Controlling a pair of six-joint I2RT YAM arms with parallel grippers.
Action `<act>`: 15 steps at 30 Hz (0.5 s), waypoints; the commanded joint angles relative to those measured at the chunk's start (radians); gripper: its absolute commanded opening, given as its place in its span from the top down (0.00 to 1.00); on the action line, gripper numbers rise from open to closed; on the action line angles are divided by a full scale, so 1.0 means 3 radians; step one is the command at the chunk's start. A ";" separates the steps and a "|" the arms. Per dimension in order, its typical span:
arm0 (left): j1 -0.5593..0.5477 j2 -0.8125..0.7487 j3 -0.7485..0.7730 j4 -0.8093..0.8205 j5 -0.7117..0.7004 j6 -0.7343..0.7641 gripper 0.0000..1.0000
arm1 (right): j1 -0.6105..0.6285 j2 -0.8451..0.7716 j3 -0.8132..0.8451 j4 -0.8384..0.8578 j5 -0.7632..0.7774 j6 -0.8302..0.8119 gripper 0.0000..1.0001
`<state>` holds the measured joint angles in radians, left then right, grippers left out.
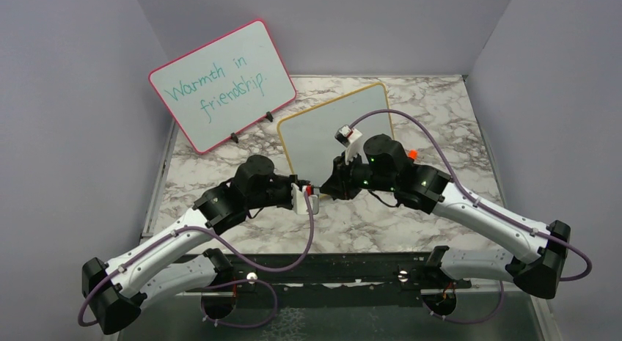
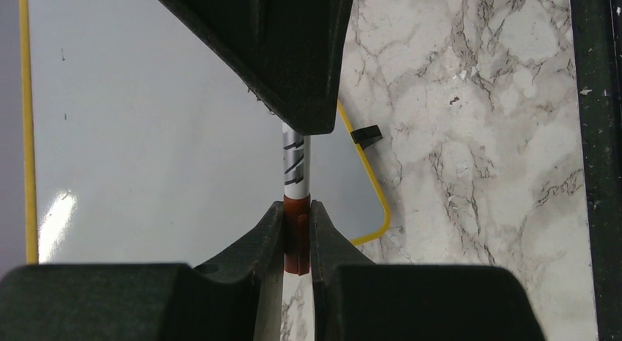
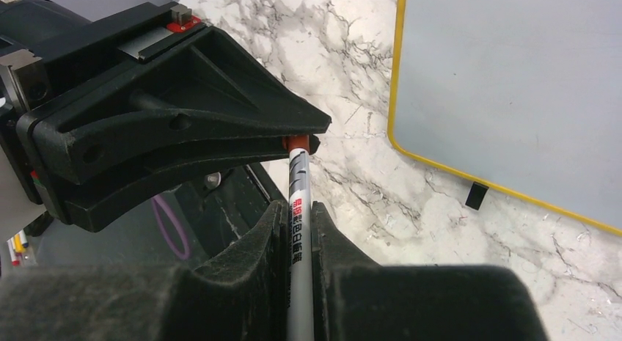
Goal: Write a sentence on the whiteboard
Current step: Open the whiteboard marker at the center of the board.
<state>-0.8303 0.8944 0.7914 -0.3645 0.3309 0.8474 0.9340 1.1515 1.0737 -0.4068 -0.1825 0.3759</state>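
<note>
1. Top view only: takes in both arms meeting at centre frame, left gripper (image 1: 311, 192) and right gripper (image 1: 327, 187) tip to tip, with no more than a red speck of the marker (image 1: 309, 188) between them.
2. Also top view only: catches a pink-framed board (image 1: 220, 84) propped at upper left, its teal handwriting reading "Warmth in friendship."
3. Puts the whiteboard (image 1: 334, 125), yellow-framed, at upper centre on the marble table (image 1: 440, 114), just behind the two grippers, its face plain white. Cannot tell from here whether flat or leaning.
4. Left wrist view: gives what the top view hides, the left jaws pressed together on the marker's red-brown cap (image 2: 296, 246) at bottom centre. Shows the white barrel running up from there into the right gripper's black tip at top centre.
5. Right wrist view: gives the other end, the right jaws pinching the white barrel at bottom centre. Shows an orange-red end of the marker sitting at the left gripper's tip, centre frame.
6. Writing on the barrel: black slanted marks in the left wrist view; red and black printed characters in the right wrist view, too small to read.
7. Both wrist views: add a small black foot (image 2: 366, 136) at the whiteboard's yellow edge, resting on the marble.
</note>
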 commanded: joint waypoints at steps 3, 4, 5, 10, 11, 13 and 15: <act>-0.0002 -0.0152 -0.0221 0.0067 -0.0415 -0.0086 1.00 | -0.0038 -0.0243 -0.0016 -0.0191 -0.0110 -0.0195 0.99; 0.0000 -0.0156 -0.0243 0.0073 -0.0467 -0.0087 1.00 | -0.0040 -0.0270 -0.0017 -0.0235 -0.0103 -0.0215 0.99; -0.0001 -0.0165 -0.0259 0.0084 -0.0507 -0.0095 1.00 | -0.0040 -0.0295 -0.0018 -0.0285 -0.0090 -0.0235 0.99; 0.0001 -0.0178 -0.0338 0.0139 -0.0753 -0.0136 1.00 | -0.0046 -0.0420 -0.0043 -0.0453 -0.0019 -0.0320 0.99; -0.0001 -0.0191 -0.0351 0.0149 -0.0806 -0.0142 1.00 | -0.0049 -0.0442 -0.0045 -0.0480 0.0018 -0.0336 0.99; 0.0005 -0.0205 -0.0365 0.0153 -0.0882 -0.0145 1.00 | -0.0053 -0.0481 -0.0050 -0.0530 0.0083 -0.0377 0.99; 0.0006 -0.0233 -0.0368 0.0151 -0.0980 -0.0151 1.00 | -0.0052 -0.0527 -0.0061 -0.0568 0.0187 -0.0414 0.99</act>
<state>-0.8295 0.8467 0.6857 -0.3046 0.1535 0.8192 0.9207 1.0206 1.0683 -0.5102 -0.1772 0.2935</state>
